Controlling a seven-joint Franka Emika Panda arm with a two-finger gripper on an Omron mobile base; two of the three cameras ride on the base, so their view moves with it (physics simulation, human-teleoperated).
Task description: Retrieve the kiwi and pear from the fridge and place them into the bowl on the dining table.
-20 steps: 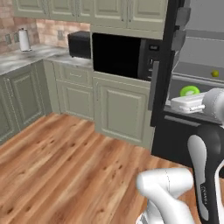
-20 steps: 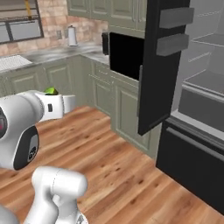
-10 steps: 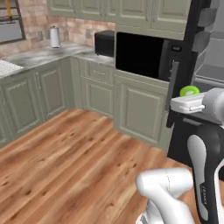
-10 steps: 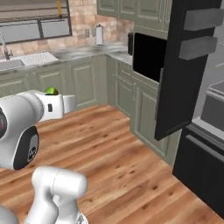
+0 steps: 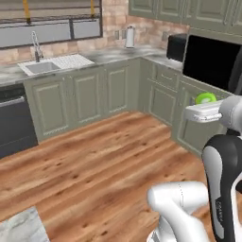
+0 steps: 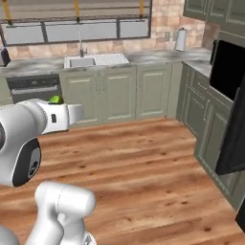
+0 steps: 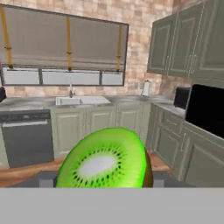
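The kiwi (image 7: 105, 159), a bright-green cut fruit with a pale centre, sits in my gripper (image 7: 105, 177), which is shut on it. In the left base view the kiwi (image 5: 205, 98) pokes up above the gripper (image 5: 204, 106) at the right, level with the cabinet fronts. From the other side the kiwi (image 6: 55, 99) shows just over the gripper (image 6: 64, 112). A black door edge of the fridge (image 6: 232, 143) stands at the far right. A marble corner of the dining table (image 5: 19, 229) is at the lower left. The pear and the bowl are out of view.
Pale green cabinets run along the wall with a sink (image 6: 95, 61) under a window and a dark dishwasher (image 5: 14, 118). A built-in black microwave (image 5: 208, 61) is at the right. Open wooden floor (image 5: 94, 160) lies ahead.
Both base views have swung left: the fridge has slid off to the right, and the sink, window and dishwasher have come in. The kiwi stays held in the gripper.
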